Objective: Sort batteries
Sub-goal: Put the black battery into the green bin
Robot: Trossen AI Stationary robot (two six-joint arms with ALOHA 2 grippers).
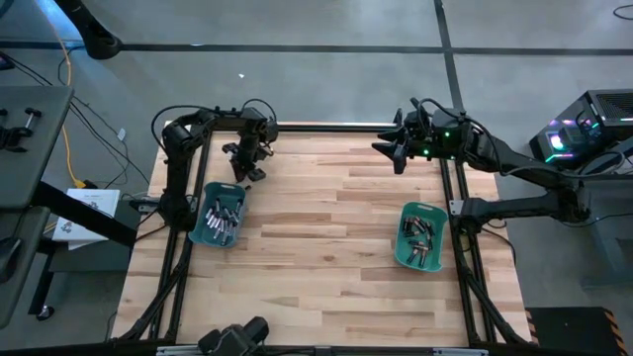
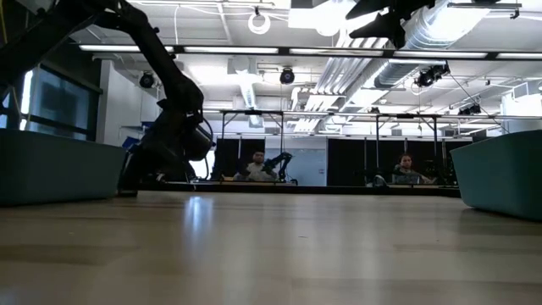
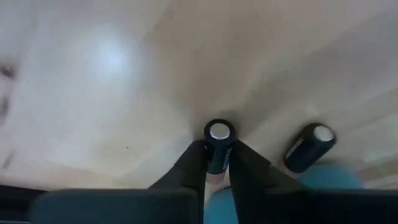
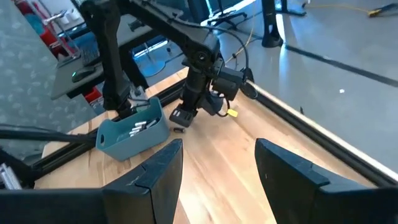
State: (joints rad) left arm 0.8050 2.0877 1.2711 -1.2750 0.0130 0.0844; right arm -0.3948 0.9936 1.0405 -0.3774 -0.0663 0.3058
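Here the left gripper, low over the worktop beside the left teal bin, has its jaws clamped on a dark battery; another battery lies just beside. The right gripper hangs raised, jaws apart.

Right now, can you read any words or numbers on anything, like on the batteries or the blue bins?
No text can be read in any view.
Battery in the left gripper: white lettering, too blurred to read.
Second battery lying on the table: white lettering, too blurred to read.
Teal bins: no writing seen.
White papers beside the table: print too small to read.
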